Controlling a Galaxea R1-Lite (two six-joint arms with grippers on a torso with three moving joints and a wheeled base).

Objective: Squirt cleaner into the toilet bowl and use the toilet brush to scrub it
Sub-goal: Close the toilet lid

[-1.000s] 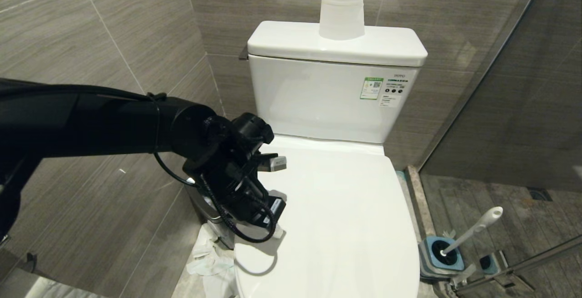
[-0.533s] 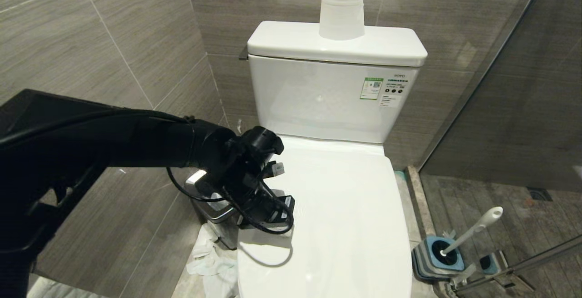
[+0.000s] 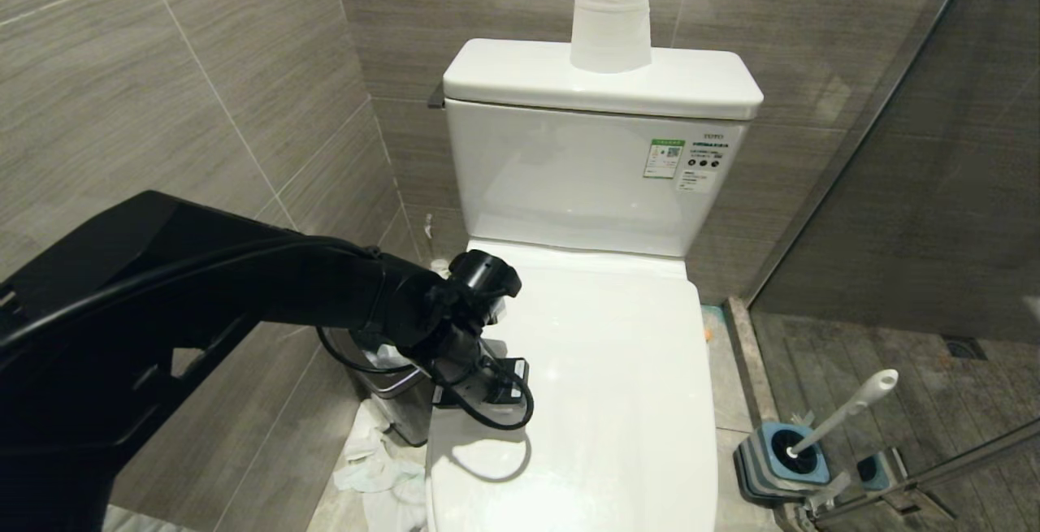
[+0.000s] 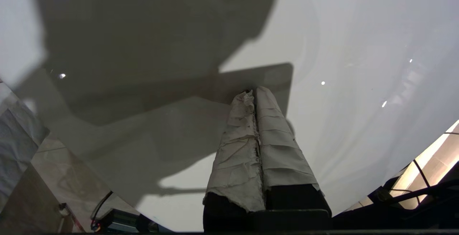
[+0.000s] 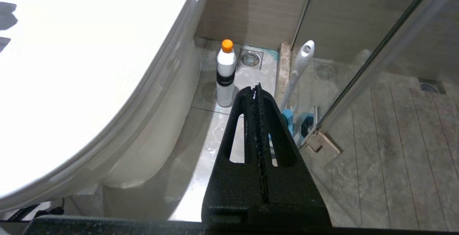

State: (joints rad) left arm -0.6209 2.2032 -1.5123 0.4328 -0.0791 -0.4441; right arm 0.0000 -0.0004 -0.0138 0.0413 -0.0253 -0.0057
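Counted: one toilet (image 3: 585,402), one paper roll (image 3: 610,24), one trash bin (image 3: 396,402), one cleaner bottle (image 5: 226,73), one toilet brush (image 3: 849,410), one holder (image 3: 784,455).

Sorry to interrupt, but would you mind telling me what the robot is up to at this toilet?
The toilet lid is down, so no cleaning has begun. The left gripper, shut and empty, sits at the lid's left edge, beside the trash bin. The right gripper is shut and holds nothing, off to the toilet's right. The cleaner bottle stands on the floor there, and the toilet brush sits in its holder, both untouched.
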